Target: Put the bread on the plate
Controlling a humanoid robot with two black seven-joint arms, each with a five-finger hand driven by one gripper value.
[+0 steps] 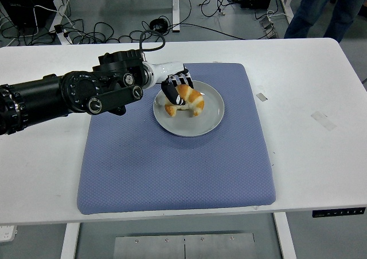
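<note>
Left hand (174, 87) is clamping the bread (186, 99), fingers curled around its left end. Bread is sitting on the plate (211, 117), which is resting on the blue mat (172, 173).

Left hand (175, 87) grips the bread (186, 99) resting on the plate (210, 119).

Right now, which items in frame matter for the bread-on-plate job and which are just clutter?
Job:
- bread, lying on the plate
- plate, on the blue mat
- left hand, fingers curled on the bread

Lying about:
- blue mat under the plate
- tape scraps on the white table
- cables on the floor
- a person's legs at top right
</note>
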